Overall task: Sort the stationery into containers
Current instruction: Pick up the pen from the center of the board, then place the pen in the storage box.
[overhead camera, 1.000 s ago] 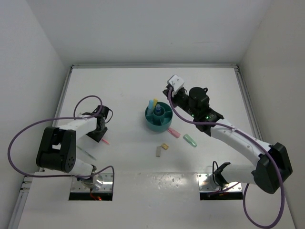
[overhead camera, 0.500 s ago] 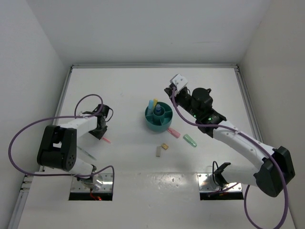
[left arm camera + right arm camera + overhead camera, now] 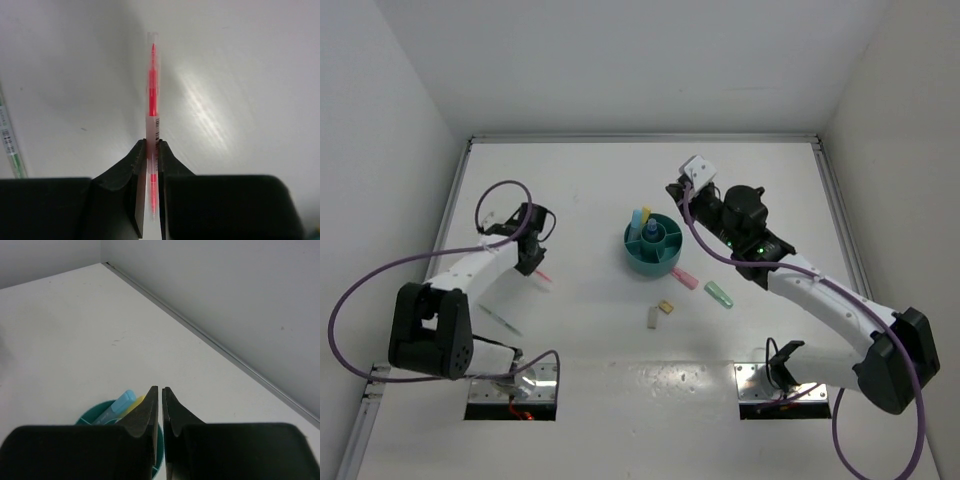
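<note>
My left gripper (image 3: 532, 258) is shut on a thin pink pen (image 3: 542, 277) at the table's left; the left wrist view shows the pen (image 3: 152, 90) pinched between the jaws (image 3: 152, 145), pointing away. The round teal organiser (image 3: 634, 256) holds a light-blue marker (image 3: 636, 217), a yellow marker (image 3: 646, 213) and a clear-blue pen (image 3: 650, 232). My right gripper (image 3: 676, 194) is shut and empty, above the organiser's far right rim (image 3: 84, 416). A pink marker (image 3: 684, 277), a green marker (image 3: 718, 294) and two small erasers (image 3: 666, 307) (image 3: 652, 317) lie in front of the organiser.
A thin greenish pen (image 3: 503, 320) lies near my left arm's base, also at the left edge of the left wrist view (image 3: 10, 140). White walls close the table on three sides. Purple cables loop beside both arms.
My left gripper has moved away from its base, toward the far side, carrying the pink pen. My right gripper has barely moved.
</note>
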`<action>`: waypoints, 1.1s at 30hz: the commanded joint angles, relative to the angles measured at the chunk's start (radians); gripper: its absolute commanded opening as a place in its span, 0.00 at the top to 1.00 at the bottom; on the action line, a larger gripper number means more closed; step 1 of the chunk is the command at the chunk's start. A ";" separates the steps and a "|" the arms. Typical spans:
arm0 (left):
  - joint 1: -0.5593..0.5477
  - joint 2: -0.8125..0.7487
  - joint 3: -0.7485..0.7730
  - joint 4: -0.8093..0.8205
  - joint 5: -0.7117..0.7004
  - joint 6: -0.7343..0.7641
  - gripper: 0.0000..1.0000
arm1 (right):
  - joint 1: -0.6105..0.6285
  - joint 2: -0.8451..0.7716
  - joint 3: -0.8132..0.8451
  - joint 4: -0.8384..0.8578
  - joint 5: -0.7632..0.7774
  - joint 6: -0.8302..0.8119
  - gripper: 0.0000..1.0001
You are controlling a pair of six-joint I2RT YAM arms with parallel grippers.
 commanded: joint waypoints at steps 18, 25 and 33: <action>-0.369 -0.353 -0.143 0.997 0.577 0.723 1.00 | -0.019 0.019 -0.039 0.025 -0.076 -0.121 1.00; -0.499 -0.213 -0.224 1.326 0.524 0.732 1.00 | -0.038 0.010 -0.048 0.016 -0.120 -0.130 1.00; -0.612 -0.135 -0.345 1.642 0.138 0.731 1.00 | -0.056 0.010 -0.068 0.034 -0.148 -0.130 1.00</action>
